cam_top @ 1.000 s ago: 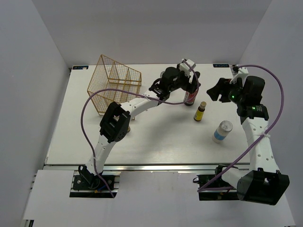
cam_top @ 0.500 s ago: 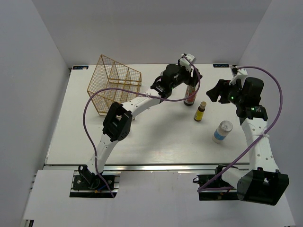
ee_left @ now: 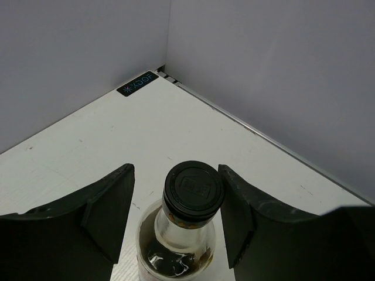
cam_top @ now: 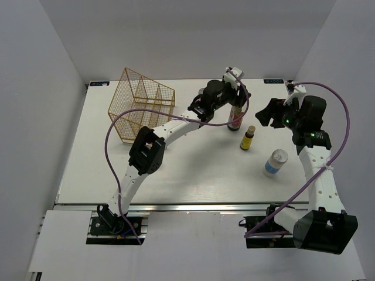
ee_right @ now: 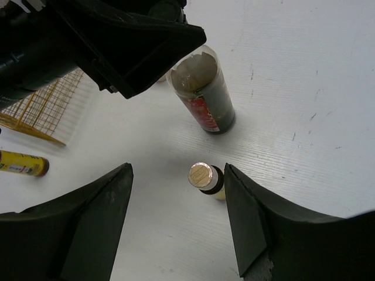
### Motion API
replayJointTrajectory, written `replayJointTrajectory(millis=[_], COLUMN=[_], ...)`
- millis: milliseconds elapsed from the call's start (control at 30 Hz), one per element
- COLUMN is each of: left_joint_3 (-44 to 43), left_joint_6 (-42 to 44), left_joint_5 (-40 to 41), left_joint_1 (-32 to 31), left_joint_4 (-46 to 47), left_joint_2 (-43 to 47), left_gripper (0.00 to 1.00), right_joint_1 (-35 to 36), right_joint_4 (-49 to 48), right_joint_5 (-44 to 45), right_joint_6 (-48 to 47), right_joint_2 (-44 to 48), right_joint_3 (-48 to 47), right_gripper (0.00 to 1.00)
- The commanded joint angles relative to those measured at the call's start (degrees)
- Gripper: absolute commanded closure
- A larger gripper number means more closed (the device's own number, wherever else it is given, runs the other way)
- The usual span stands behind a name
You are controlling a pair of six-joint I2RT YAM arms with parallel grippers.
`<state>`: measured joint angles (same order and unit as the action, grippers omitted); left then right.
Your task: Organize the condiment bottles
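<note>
Plain grey walls (cam_top: 176, 35) close in the white table (cam_top: 193, 175) on three sides, with the gold wire rack (cam_top: 140, 105) at its far left and a tiny yellow bottle (ee_right: 23, 164) lying flat near it. At mid-back the left gripper (ee_left: 176, 193) is spread either side of the tall dark-filled bottle (ee_left: 193, 190), not touching it. Rightward come an upright yellow bottle (cam_top: 248, 137), the right gripper (ee_right: 176, 170) spread wide above it, and a white jar (cam_top: 275, 163).

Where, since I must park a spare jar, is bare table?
Free: table between the wire rack and the near edge, and front-centre, left of the white jar. Crowded: far right, around the tall bottle and small yellow bottle.
</note>
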<state>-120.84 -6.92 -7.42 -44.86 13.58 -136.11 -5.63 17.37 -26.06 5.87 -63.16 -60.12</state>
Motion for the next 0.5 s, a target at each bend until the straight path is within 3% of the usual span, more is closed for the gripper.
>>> replayJointTrajectory(millis=[0, 267, 367, 400, 467], left_joint_3=[-2.21, -3.80, -3.44, -3.62, -3.88], left_joint_6=[-0.38, 0.24, 0.33, 0.41, 0.59], left_joint_5=[1.09, 1.62, 2.15, 2.23, 2.76], left_joint_1=[-0.31, -0.58, -0.75, -0.75, -0.75], left_joint_4=[-0.23, -1.89, -1.54, -1.20, -1.10], left_joint_2=[-0.29, -1.43, -1.08, -0.91, -0.82], left_gripper=[0.32, 0.39, 0.49, 0.58, 0.67], right_joint_1=[-0.35, -0.35, -0.35, -0.35, -0.35], right_joint_4=[-2.86, -2.86, -2.78, -2.78, -2.69], right_joint_5=[0.05, 0.13, 0.22, 0.22, 0.22], right_joint_6=[0.37, 0.46, 0.37, 0.37, 0.28], right_joint_2=[0.58, 0.66, 0.67, 0.67, 0.75], right_joint_3=[-0.18, -0.26, -0.18, 0.00, 0.09], right_gripper=[0.31, 0.31, 0.30, 0.30, 0.31])
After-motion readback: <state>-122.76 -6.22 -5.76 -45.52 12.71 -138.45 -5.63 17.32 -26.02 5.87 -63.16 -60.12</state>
